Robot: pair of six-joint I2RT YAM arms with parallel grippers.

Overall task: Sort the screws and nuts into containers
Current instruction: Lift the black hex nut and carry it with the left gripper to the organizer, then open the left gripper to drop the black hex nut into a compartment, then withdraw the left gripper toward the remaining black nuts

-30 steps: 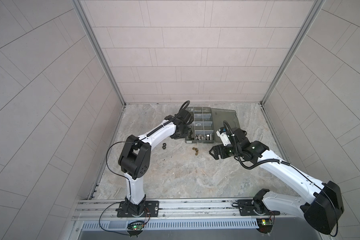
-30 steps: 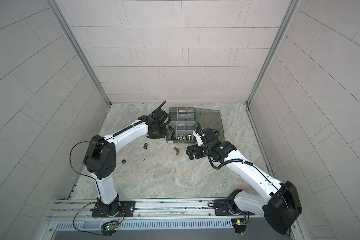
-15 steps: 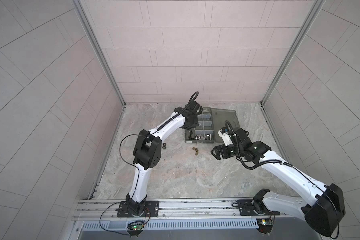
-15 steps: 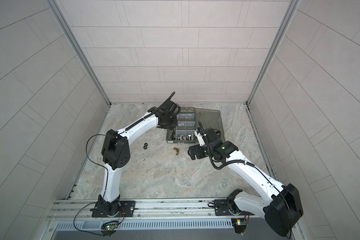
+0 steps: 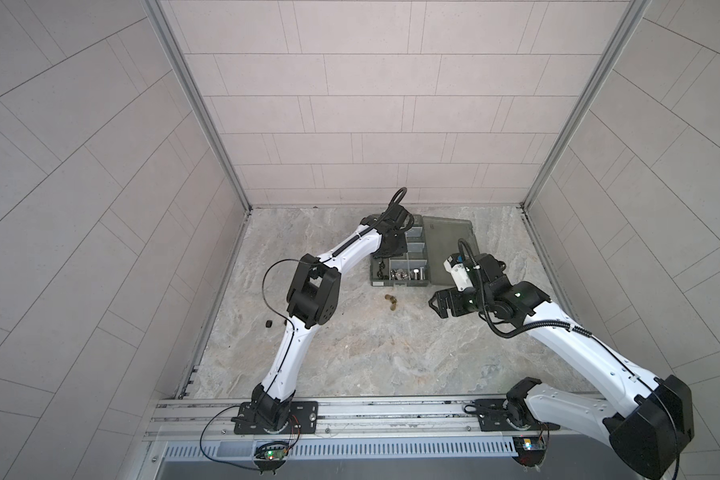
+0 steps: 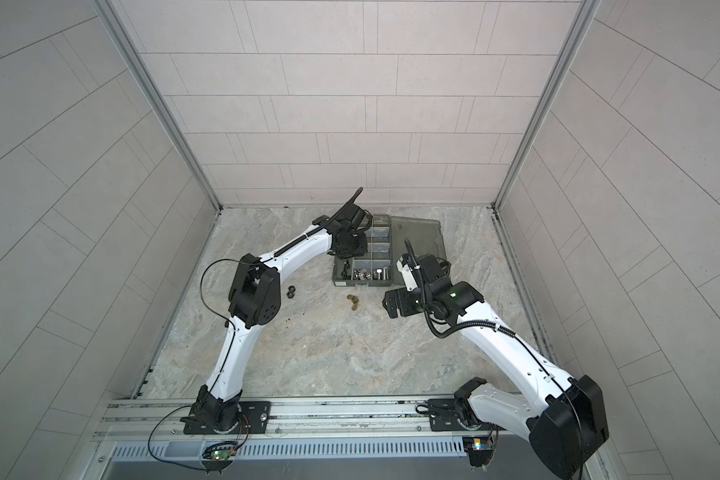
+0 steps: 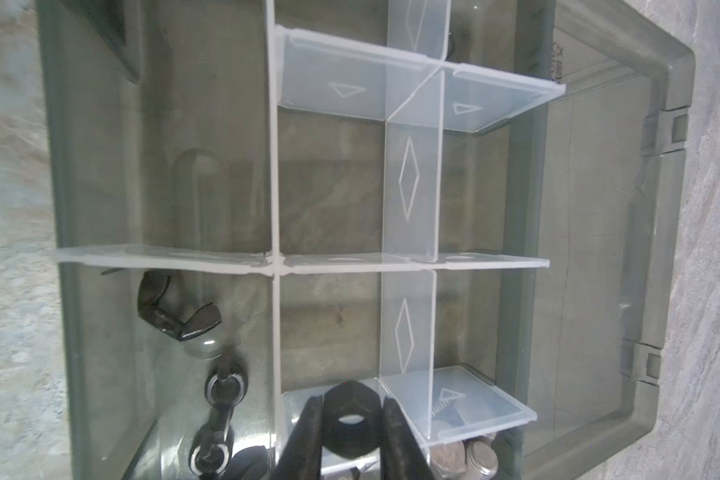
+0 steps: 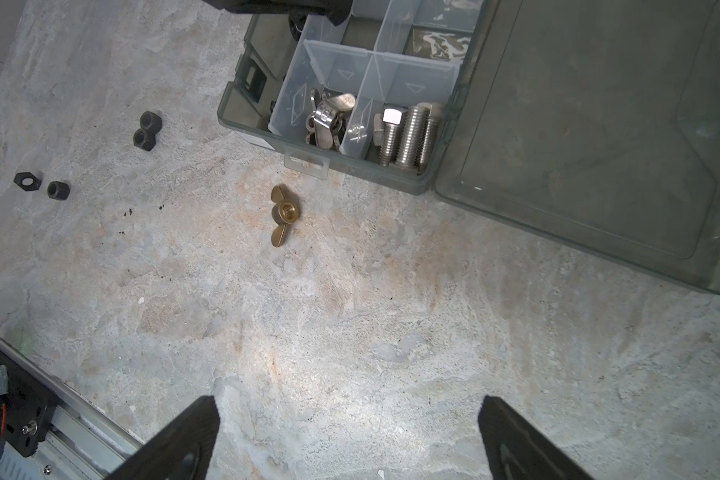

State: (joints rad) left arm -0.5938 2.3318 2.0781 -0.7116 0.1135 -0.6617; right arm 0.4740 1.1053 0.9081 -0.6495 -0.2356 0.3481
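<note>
**Left gripper** (image 7: pixel 351 402): clenched on a black nut (image 7: pixel 352 428). The hex flats are pinched between its two fingers and the bore faces the wrist camera. In both top views it hangs over the left side of the box (image 5: pixel 400 284), past the near row of compartments. The nut shows against the clear dividers (image 7: pixel 410 195). Which compartment lies straight beneath it I cannot tell, as the wrist view is steeply foreshortened.

**Box:** open. The lid (image 5: pixel 449 245) lies flat on the surface (image 5: pixel 350 353), to the right of the box in the top views.

**Contents, near row:**
- Three screws (image 8: pixel 408 133) lie side by side in the compartment next to the lid.
- Silver wing nuts (image 8: pixel 329 118) are heaped in the middle compartment.
- A black wing nut (image 7: pixel 171 311) and a few small dark pieces, probably nuts, are in the left compartment.

**On the surface:**
- A brass wing nut (image 8: pixel 281 214) lies just in front of the box, apart from it.
- There are four loose nuts (image 8: pixel 146 131), all black. Two touch each other and two more sit close together further off. All are left of the brass piece in the top views.

**Right gripper** (image 8: pixel 348 403): released, fingers spread wide, nothing between them. In a top view it hovers over bare surface near the box's front right corner, beside the lid's near edge.
</note>
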